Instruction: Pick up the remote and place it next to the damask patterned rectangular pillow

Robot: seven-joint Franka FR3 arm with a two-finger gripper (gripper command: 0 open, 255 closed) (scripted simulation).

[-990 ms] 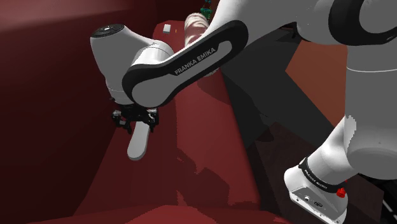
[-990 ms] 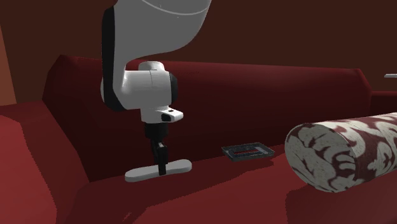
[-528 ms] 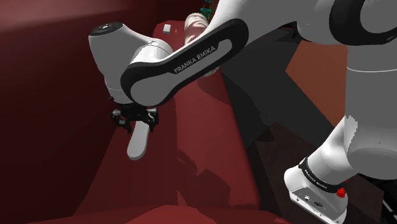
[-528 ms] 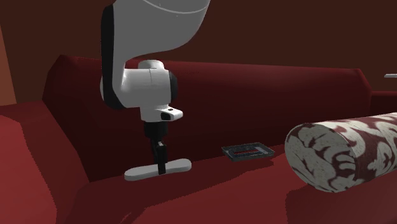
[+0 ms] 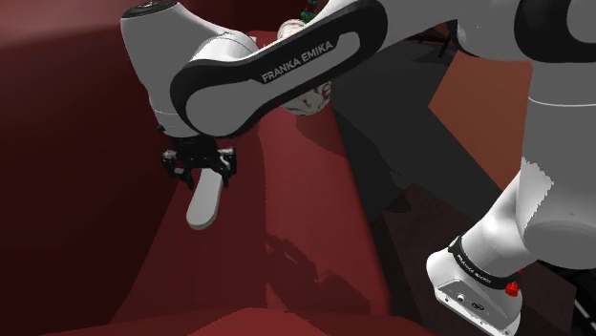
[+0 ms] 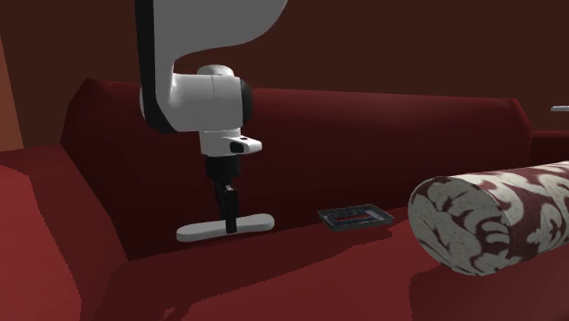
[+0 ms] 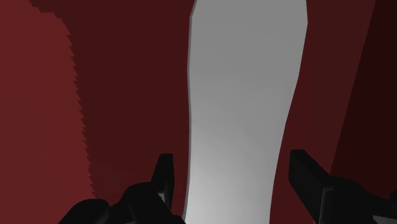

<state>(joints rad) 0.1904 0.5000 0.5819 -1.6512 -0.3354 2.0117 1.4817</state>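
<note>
Pinches the remote (image 7: 242, 95) in the end effector (image 6: 230, 217), one black finger (image 7: 164, 181) on each long side, close to the middle of its length. Points those fingers straight down in the second exterior view and carries the remote level: a plain pale grey slab, long, flat and round-ended, sticking out past the end effector both ways. Holds it low over the seat of a dark red sofa (image 6: 301, 274), right by the foot of the backrest (image 6: 383, 137); cannot tell whether it clears the cushion. Hangs from a white wrist with a dark band, under the arm (image 5: 277, 76) lettered FRANKA EMIKA, which crosses the shoulder view above the end effector. Leaves a small dark tray (image 6: 351, 217) lying flat on the seat, a little way off from the end effector toward the second exterior view's right, apart from the remote's nearer tip. Has the pillow (image 6: 492, 223) farther out on that same side, past the tray and well apart from the remote: a rounded roll in dark red with a cream damask pattern, resting on the seat nearer that camera. Shows a slice of the same pillow beyond the end effector in the shoulder view, behind the arm. Stands on a white base (image 5: 478, 286) with a red button, far back from the end effector at the shoulder view's lower right.
</note>
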